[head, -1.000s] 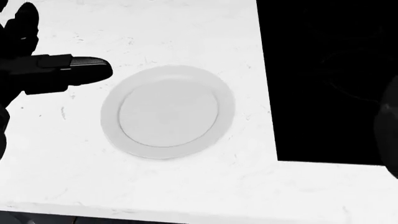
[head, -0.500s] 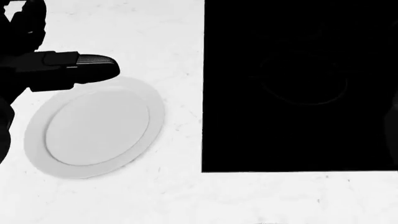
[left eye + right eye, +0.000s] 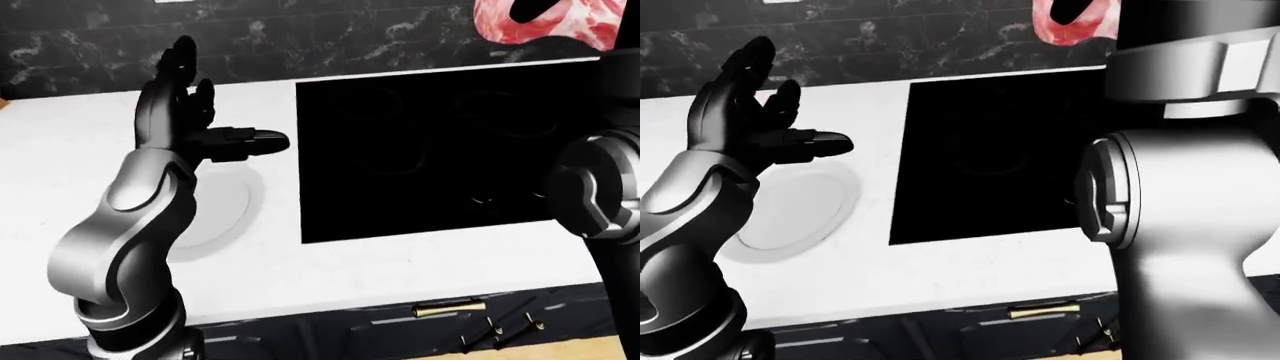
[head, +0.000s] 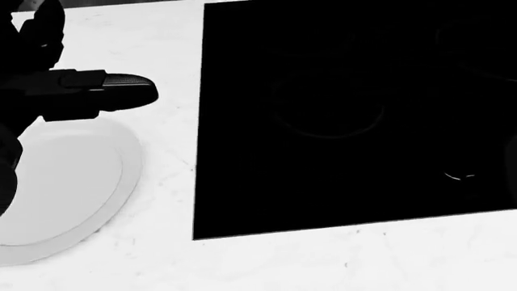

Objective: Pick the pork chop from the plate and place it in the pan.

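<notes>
Up top in my left-eye view, pink marbled pork chop (image 3: 560, 24) sits clenched in right hand (image 3: 530, 7); left hand (image 3: 185, 112) hangs released above round white plate (image 3: 800, 210), black glass cooktop (image 4: 356, 109) right of it.

Glossy grey arm (image 3: 125, 247), seemingly black hand (image 3: 175, 112)

Counts, this frame:
- 1 white plate (image 3: 790, 210), 9 o'clock in the right-eye view, nothing on it.
- 1 pork chop (image 3: 545, 22), 1 o'clock in the left-eye view, cut by the top edge.
- 1 black cooktop (image 4: 347, 115); 2 burner rings readable in the head view, the rest too dark to count.
- 1 white counter (image 4: 266, 260).
- 1 brass drawer handle (image 3: 448, 307), 5 o'clock.
- 2 robot arms in view.
</notes>
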Motion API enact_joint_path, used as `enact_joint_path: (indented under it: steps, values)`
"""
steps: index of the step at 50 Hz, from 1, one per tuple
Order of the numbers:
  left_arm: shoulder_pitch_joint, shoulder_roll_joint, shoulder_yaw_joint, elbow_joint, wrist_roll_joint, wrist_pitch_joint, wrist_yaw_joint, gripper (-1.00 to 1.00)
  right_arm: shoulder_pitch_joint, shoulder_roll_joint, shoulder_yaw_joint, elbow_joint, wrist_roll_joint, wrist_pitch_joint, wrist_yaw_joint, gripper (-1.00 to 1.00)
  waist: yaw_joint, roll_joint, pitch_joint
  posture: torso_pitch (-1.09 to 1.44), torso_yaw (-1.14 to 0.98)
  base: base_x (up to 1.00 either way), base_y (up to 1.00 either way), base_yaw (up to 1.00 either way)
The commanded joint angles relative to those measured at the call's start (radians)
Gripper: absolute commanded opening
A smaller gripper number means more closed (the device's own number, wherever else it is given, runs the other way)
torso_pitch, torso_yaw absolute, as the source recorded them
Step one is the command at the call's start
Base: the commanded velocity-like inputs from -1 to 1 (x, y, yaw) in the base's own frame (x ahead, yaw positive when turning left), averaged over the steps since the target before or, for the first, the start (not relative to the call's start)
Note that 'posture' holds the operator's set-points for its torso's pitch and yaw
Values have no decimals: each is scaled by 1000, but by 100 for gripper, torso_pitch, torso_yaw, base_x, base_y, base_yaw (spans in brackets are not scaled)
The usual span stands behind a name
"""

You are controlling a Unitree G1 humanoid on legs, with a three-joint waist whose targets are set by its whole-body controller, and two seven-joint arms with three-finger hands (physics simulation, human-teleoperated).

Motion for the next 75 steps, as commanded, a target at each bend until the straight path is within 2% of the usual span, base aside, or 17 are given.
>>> enact_joint_path:
  steps: [1,7,9,10,14,18,22,29,34,42,44,49,53,56,63,66,75]
  values:
    - [-31,15,21,-27,6,-27,6,100,-45,1,3,-25,0,-13,-22,-100,12,-17,-27,0,0,0,-41,0]
    - [-27,14,17,-24,9,-34,4,100,-55,-3,3,-16,0,-19,-22,-100,18,29,-12,0,0,0,-41,0]
    - [-25,15,17,-20,11,-40,2,100,-57,-3,4,-13,0,-21,-23,-100,13,71,-26,0,0,0,-41,0]
    - [-25,15,17,-19,11,-40,1,100,-57,-3,4,-13,0,-22,-23,-100,18,39,-25,0,0,0,-41,0]
    - [-29,15,20,-27,8,-28,5,100,-48,2,6,-27,-2,-22,-17,-100,7,53,-45,0,0,0,-41,0]
    - [-28,15,21,-29,8,-29,5,100,-37,-2,4,-42,-5,-21,-8,-100,8,20,-28,0,0,0,-42,0]
    - [-29,14,19,-30,8,-27,6,100,-36,-4,3,-44,-9,-21,-4,-100,22,-87,-55,0,0,0,-41,0]
    - [-26,14,17,-28,10,-31,4,100,-33,-5,1,-49,-11,-21,0,-100,24,-8,-18,0,0,0,-41,0]
    - [-29,13,17,-29,11,-28,4,100,-29,-7,-3,-53,-11,-13,6,-100,23,28,-23,0,0,0,-31,0]
    - [-25,13,18,-27,11,-32,2,100,-46,-6,1,-36,-5,-19,-4,-100,-14,31,7,0,0,0,0,0]
    - [-26,11,17,-30,11,-29,4,100,-57,-11,2,-23,-6,-26,-9,-100,-11,27,-27,0,0,0,-9,0]
    - [-26,11,17,-30,12,-27,3,100,-73,-15,2,-12,-8,-31,-10,-100,-11,44,-44,0,0,0,-20,0]
    - [-32,13,25,-34,7,-18,5,100,-74,-18,3,-10,-9,-39,-7,-100,-5,9,-35,0,0,0,-19,0]
    - [-32,14,23,-34,6,-18,6,100,-71,-20,0,-10,-8,-41,-10,-100,-3,-85,-44,0,0,0,-17,0]
    - [-33,14,23,-35,3,-17,8,100,-71,-26,-1,-16,-11,-42,-3,-100,13,10,-14,0,0,0,-16,0]
    - [-27,12,15,-30,9,-26,6,100,-63,-26,0,-26,-12,-45,3,-100,7,76,-22,0,0,0,-15,0]
    - [-31,12,22,-41,4,-12,9,100,-82,-27,0,-5,-13,-52,-3,-100,-4,12,-34,0,0,0,-16,0]
